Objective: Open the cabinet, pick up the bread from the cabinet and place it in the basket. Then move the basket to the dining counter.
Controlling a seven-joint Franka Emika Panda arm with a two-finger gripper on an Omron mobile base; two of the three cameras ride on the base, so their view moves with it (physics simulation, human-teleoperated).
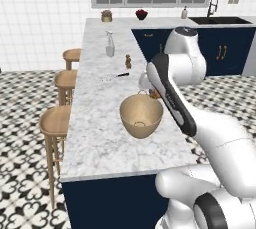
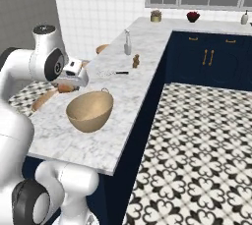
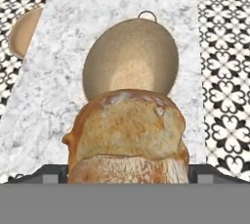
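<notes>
My gripper (image 3: 128, 175) is shut on the bread (image 3: 128, 135), a golden-brown roll that sits wide between the two dark fingers (image 3: 52, 174). In the hand view the round tan basket (image 3: 129, 59) stands just beyond the roll, on the dining counter (image 3: 58, 86). From the right base view, the gripper (image 2: 69, 84) hangs with the bread (image 2: 65, 88) a little to the left of the basket (image 2: 90, 110). The left base view shows the basket (image 1: 141, 115) empty on the marble dining counter (image 1: 100, 143), with the bread (image 1: 154, 93) peeking out behind my arm. The cabinet is out of view.
Round wooden stools (image 1: 56, 120) line the counter's left side. Farther along the marble stand a clear bottle (image 1: 110, 45), a small brown shaker (image 1: 128, 61) and a utensil (image 1: 116, 76). Navy base cabinets (image 2: 211, 62) and a sink (image 1: 217, 20) lie at the back; patterned floor (image 2: 197, 145) opens on the right.
</notes>
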